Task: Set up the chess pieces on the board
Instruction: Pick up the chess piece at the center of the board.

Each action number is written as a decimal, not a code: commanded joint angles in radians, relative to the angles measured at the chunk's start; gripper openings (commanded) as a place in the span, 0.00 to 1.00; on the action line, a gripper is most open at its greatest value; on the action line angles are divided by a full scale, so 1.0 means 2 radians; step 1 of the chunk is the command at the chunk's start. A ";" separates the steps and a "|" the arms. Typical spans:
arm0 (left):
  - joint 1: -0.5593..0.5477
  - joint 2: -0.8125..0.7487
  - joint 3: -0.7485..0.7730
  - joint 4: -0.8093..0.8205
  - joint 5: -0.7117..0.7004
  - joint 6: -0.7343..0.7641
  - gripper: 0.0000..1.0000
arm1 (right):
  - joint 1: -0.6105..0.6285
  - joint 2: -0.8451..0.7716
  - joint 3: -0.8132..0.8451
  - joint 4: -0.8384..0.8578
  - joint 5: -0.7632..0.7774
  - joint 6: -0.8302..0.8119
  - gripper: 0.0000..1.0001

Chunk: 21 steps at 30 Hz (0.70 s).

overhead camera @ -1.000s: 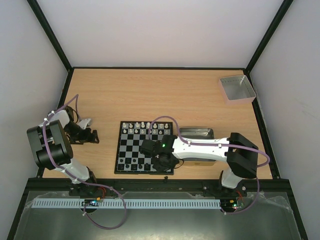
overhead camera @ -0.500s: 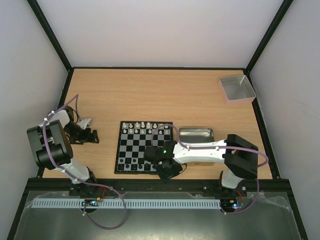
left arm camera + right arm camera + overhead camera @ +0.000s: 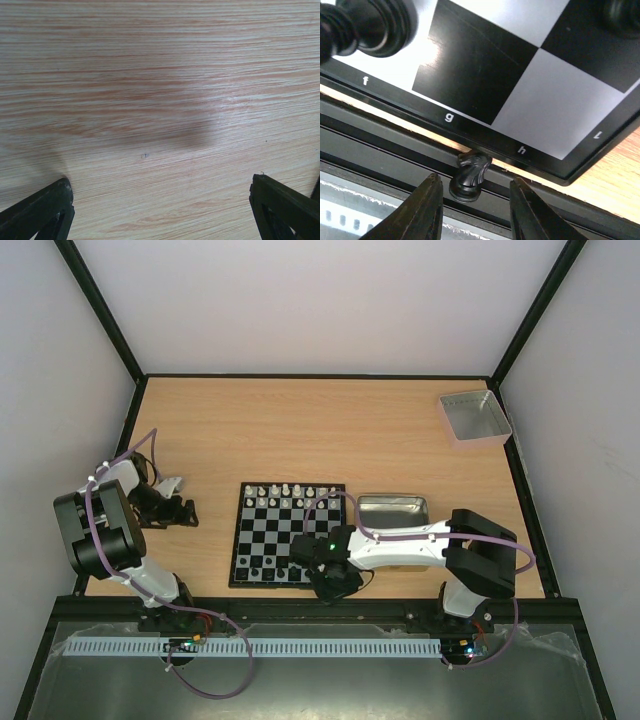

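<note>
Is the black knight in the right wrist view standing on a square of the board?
No: the black knight sits off the board, just beyond its black border near the g and h labels.

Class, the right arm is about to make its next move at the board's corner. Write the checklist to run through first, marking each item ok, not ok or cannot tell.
1. right gripper open, clamping nothing: ok.
2. black knight on the board: not ok; it sits off the near edge, below the g-h corner.
3. Knight upright: cannot tell; it looks tilted.
4. g square empty: ok.
5. left gripper open over the table, away from the board: ok.
</note>
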 commanded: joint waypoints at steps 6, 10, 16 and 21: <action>0.002 0.006 -0.004 -0.008 -0.001 -0.001 0.96 | 0.003 0.007 -0.016 0.025 -0.005 0.007 0.34; 0.002 0.005 -0.004 -0.008 -0.002 -0.002 0.96 | 0.003 0.018 -0.026 0.034 -0.008 0.000 0.33; 0.005 0.004 -0.004 -0.008 -0.002 -0.002 0.96 | 0.003 0.035 -0.027 0.037 0.003 -0.007 0.21; 0.006 0.004 -0.004 -0.009 -0.002 -0.002 0.96 | 0.002 0.027 -0.013 0.022 0.021 -0.007 0.11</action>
